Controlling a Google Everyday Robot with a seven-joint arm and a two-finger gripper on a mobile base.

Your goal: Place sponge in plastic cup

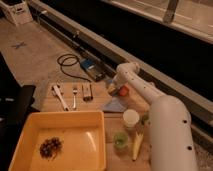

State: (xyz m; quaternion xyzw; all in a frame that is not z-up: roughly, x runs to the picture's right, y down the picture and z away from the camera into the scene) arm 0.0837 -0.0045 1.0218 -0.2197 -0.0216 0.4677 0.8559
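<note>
My white arm reaches from the lower right up to the far side of the wooden table. The gripper [114, 89] hangs low over the table's back edge, right beside a red ball [123, 91]. I cannot make out the small blue sponge; it may be hidden under the gripper. The plastic cup [120, 139], short, round and translucent green, stands near the table's front edge, well in front of the gripper. A flat blue-grey cloth [115, 105] lies just in front of the gripper.
A white-topped container [131, 119] stands between cloth and cup. A yellow object [136, 145] lies right of the cup. A large yellow tray [65, 140] holding a dark clump fills the front left. Utensils [74, 95] lie at the back left. A cable and blue box [90, 66] lie beyond the table.
</note>
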